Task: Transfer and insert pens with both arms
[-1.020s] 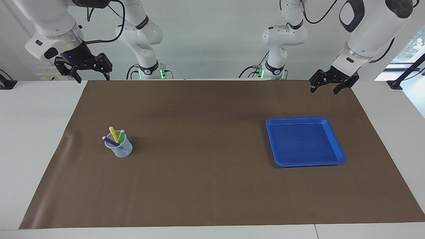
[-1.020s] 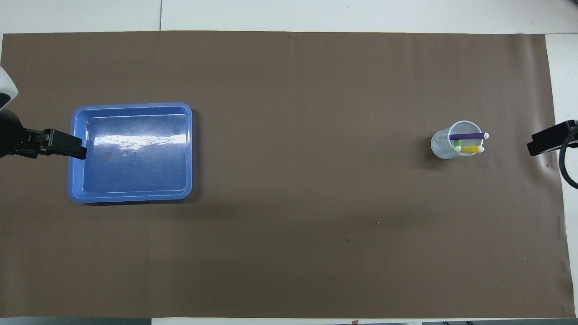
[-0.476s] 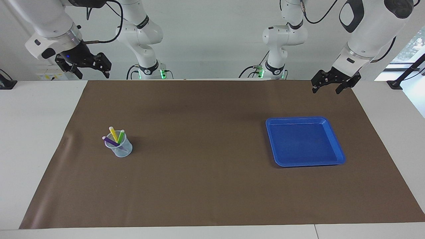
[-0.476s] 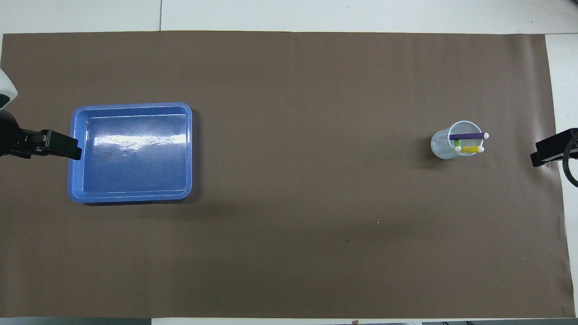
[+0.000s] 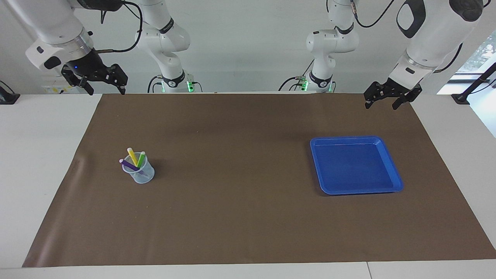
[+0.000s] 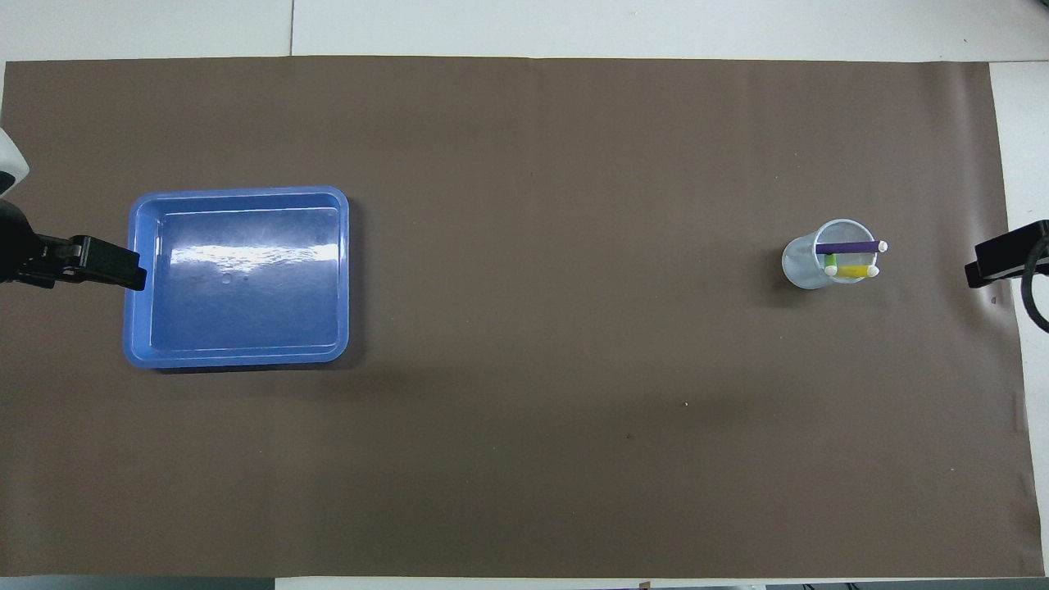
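Observation:
Three pens stand tilted in a clear cup [image 5: 140, 173] on the brown mat toward the right arm's end: yellow [image 5: 132, 155], green [image 5: 141, 158] and purple [image 5: 128, 164]. In the overhead view the cup [image 6: 801, 264] holds the purple pen [image 6: 848, 247], the yellow pen [image 6: 856, 270] and the green pen [image 6: 830, 262]. My right gripper [image 5: 107, 90] hangs open and empty over the middle of the mat's right end, apart from the cup; it also shows in the overhead view [image 6: 996, 260]. My left gripper [image 5: 380, 104] is open and empty over the mat, up in the air; it also shows in the overhead view [image 6: 115, 266].
An empty blue tray [image 5: 392, 170] lies on the mat toward the left arm's end; it also shows in the overhead view [image 6: 238, 193]. The brown mat [image 5: 240, 155] covers most of the white table.
Both grippers have drawn back slightly toward their own ends of the table. The cup, the pens and the tray have not moved.

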Robot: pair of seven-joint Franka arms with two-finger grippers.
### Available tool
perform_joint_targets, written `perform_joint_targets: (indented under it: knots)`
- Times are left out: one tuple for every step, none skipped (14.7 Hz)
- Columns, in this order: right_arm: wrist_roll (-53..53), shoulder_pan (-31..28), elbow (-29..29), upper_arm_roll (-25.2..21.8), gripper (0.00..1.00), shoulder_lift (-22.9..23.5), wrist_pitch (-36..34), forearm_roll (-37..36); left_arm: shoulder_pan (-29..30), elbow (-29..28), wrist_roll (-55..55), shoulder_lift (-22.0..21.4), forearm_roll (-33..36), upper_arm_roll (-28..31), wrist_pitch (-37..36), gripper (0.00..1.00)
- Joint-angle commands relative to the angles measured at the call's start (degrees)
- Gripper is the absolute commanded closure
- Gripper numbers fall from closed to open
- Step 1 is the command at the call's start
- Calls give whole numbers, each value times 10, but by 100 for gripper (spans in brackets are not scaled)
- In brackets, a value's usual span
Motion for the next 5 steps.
perform_joint_targets:
  knots:
    - [11,5,-38,-4,0,-16,36,-1,-3,-10,2,-10,12,4,3,0]
    - [11,5,-43,-4,0,-18,42,-1,-3,-10,2,-10,12,4,3,0]
    - [11,5,-46,-4,0,-19,45,-1,-3,-10,2,-11,12,4,3,0]
    - [11,4,-48,-4,0,-20,46,-1,-3,-10,2,-10,12,4,3,0]
    - [11,5,-47,-4,0,-20,47,-1,-3,-10,2,-11,12,4,3,0]
